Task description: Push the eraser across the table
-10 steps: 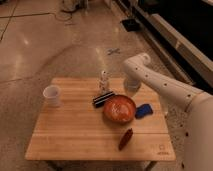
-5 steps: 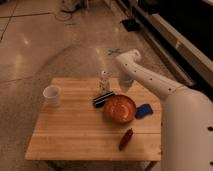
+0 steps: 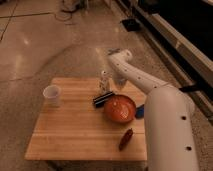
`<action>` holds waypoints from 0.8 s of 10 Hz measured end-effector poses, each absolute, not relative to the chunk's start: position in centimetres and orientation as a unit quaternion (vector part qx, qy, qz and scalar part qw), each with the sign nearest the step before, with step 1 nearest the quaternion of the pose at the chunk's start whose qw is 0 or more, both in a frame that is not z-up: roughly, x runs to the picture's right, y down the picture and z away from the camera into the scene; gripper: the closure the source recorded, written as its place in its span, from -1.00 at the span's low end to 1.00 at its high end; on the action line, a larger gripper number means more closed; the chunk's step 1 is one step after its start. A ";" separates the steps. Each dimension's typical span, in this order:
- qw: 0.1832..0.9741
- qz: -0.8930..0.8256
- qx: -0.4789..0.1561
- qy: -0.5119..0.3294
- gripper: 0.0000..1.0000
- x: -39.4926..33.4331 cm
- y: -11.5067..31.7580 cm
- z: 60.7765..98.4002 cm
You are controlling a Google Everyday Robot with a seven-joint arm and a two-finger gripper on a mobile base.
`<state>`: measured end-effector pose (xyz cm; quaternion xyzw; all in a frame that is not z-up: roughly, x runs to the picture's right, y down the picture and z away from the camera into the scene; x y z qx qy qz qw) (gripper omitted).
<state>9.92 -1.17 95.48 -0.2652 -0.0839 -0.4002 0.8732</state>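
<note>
The eraser [image 3: 101,99], a flat black bar with a pale stripe, lies on the light wooden table [image 3: 75,130] just left of the orange bowl [image 3: 120,108] and in front of a small white bottle [image 3: 104,80]. My white arm comes in from the lower right and bends over the far edge of the table. The gripper [image 3: 120,81] hangs down behind the bowl, to the right of the bottle and a little behind and to the right of the eraser, not touching it.
A white cup [image 3: 51,95] stands at the table's left. A dark red elongated object [image 3: 126,139] lies near the front edge. A blue object [image 3: 139,111] peeks out right of the bowl, partly hidden by my arm [image 3: 165,125].
My arm has swung left and closer, and now covers the table's right side. The gripper has moved left toward the bottle. The eraser and the other objects have not moved.
</note>
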 end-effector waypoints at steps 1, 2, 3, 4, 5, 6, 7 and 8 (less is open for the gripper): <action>0.874 -0.397 -0.269 -0.081 1.00 10.3 -1.0 96.2; 0.875 -0.393 -0.273 -0.079 1.00 10.7 -0.7 96.9; 0.875 -0.388 -0.277 -0.079 1.00 11.0 -0.3 97.4; 0.876 -0.386 -0.279 -0.080 1.00 11.0 -0.1 97.7; 0.876 -0.380 -0.283 -0.085 1.00 10.8 0.4 98.3; 0.877 -0.377 -0.284 -0.088 1.00 10.7 0.7 98.5; 0.878 -0.374 -0.285 -0.092 1.00 10.3 0.9 98.8; 0.878 -0.371 -0.286 -0.098 1.00 9.9 1.1 99.0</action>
